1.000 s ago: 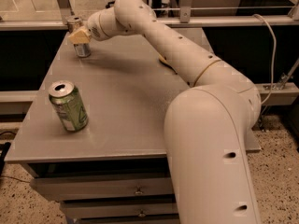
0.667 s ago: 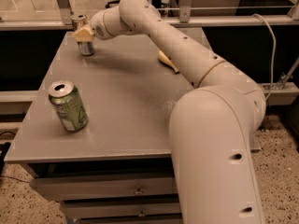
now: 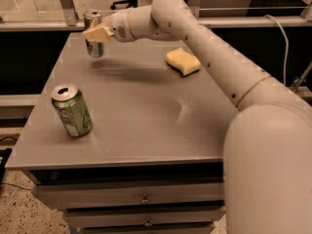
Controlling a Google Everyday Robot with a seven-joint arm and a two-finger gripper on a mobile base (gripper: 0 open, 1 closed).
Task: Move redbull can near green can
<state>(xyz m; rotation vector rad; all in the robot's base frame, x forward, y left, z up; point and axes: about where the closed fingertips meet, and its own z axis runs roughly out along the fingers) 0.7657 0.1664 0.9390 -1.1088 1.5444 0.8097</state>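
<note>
The redbull can [image 3: 94, 47], slim and silver, is at the far left of the grey table [image 3: 146, 111], upright. My gripper [image 3: 97, 33] is shut around its upper half, with a tan finger [image 3: 99, 33] across the can's front. The can seems to be held just above the tabletop. The green can [image 3: 72, 112] stands upright near the table's front left edge, well apart from the redbull can and closer to the camera. My arm [image 3: 209, 43] reaches in from the right across the back of the table.
A yellow sponge [image 3: 183, 61] lies on the back right part of the table, beside my arm. Drawers [image 3: 141, 198] run along the table's front. A metal post [image 3: 66, 4] and a rail stand behind the table.
My gripper and the redbull can have moved slightly right and upward. The arm has shifted, and the yellow sponge now shows in full.
</note>
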